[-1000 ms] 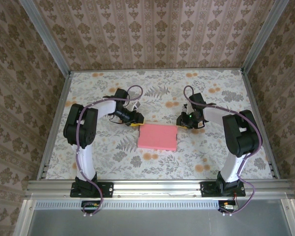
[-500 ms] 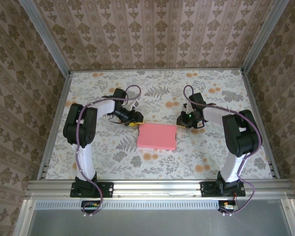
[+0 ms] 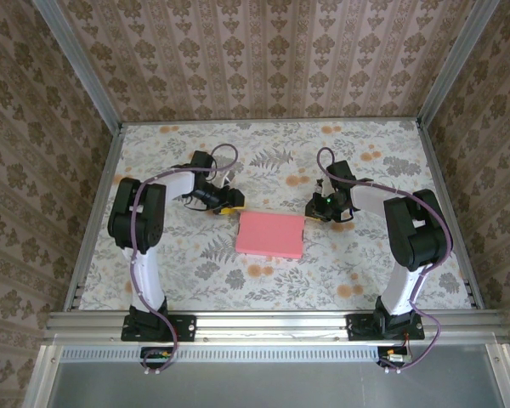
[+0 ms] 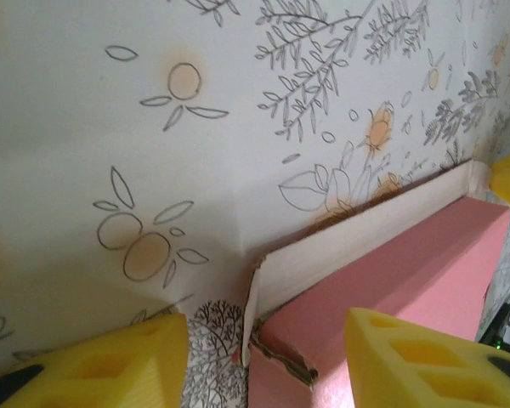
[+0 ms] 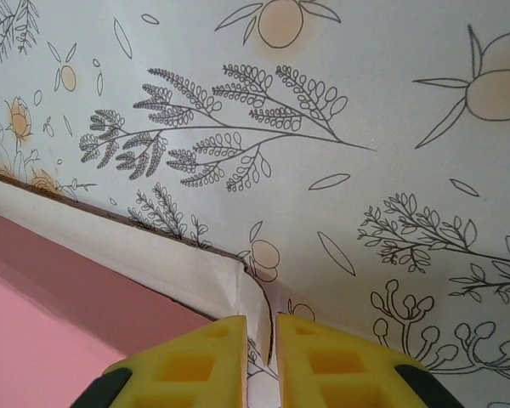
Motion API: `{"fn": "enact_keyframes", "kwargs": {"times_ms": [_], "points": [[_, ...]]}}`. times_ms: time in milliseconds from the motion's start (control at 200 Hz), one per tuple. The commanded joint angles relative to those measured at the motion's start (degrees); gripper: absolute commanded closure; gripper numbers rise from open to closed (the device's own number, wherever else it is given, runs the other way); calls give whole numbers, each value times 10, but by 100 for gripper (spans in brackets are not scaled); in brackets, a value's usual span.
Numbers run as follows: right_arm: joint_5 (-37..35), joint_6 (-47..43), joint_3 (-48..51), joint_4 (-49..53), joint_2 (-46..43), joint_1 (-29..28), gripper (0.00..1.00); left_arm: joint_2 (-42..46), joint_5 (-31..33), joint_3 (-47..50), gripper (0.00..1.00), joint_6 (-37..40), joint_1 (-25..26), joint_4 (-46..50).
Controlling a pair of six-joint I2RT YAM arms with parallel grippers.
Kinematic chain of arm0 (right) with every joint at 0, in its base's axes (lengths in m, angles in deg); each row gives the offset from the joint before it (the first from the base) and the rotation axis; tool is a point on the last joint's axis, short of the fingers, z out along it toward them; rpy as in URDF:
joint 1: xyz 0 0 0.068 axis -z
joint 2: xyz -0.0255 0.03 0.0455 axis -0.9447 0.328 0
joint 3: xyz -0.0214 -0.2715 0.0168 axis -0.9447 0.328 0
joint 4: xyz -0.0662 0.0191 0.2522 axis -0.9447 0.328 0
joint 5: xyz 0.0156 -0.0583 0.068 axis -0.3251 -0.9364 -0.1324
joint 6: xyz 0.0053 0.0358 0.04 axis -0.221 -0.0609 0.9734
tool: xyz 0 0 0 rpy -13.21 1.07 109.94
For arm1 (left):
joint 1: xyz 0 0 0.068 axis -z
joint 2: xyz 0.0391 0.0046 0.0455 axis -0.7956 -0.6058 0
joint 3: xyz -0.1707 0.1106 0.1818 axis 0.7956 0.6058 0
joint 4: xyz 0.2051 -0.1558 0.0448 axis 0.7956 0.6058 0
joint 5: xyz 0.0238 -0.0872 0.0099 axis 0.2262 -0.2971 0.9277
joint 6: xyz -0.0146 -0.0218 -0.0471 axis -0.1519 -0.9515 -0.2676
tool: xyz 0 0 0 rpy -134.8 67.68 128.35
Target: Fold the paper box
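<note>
Paper box (image 3: 270,235): closed-looking, pink face up, flat on the floral tabletop (image 3: 365,153), midway between the two arms. The pale far wall (image 4: 365,229) shows along its back edge.

Left gripper (image 4: 263,327): low at the far-left corner, jaws released. One pad is over bare tabletop and the other over the pink top, so they straddle the corner. No contact that I can make out. That corner is creased and slightly gaping.

Right gripper (image 5: 270,331): at the far-right corner, jaws clenched to a thin slit. The curled corner tab (image 5: 238,289) runs into that slit, so this looks like a pinch on the card, though I can't confirm a firm one.

Judgement: the right arm anchors its corner so the box cannot slide, while the left stands ready to close on the loose corner and press it square. Thin card, so it will buckle easily under a hard squeeze.
</note>
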Motion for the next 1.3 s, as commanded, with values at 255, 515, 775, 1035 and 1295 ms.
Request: {"fn": "enact_keyframes", "kwargs": {"times_ms": [255, 515, 775, 1035, 1295], "points": [[16, 5, -4, -7, 19, 1, 83, -29, -14, -18, 67, 0, -2, 0], [21, 4, -12, -8, 26, 1, 83, -32, -15, -22, 76, 10, 1, 5], [18, -4, -22, 1, 28, 1, 88, -27, -19, -23, 88, 17, 1, 4], [17, -8, -19, -6, 2, 1, 92, 20, -26, -7, 95, 22, 2, -16], [9, -6, 12, -54, -48, 1, 96, 98, -38, 56, 95, -18, 3, -129]]}}
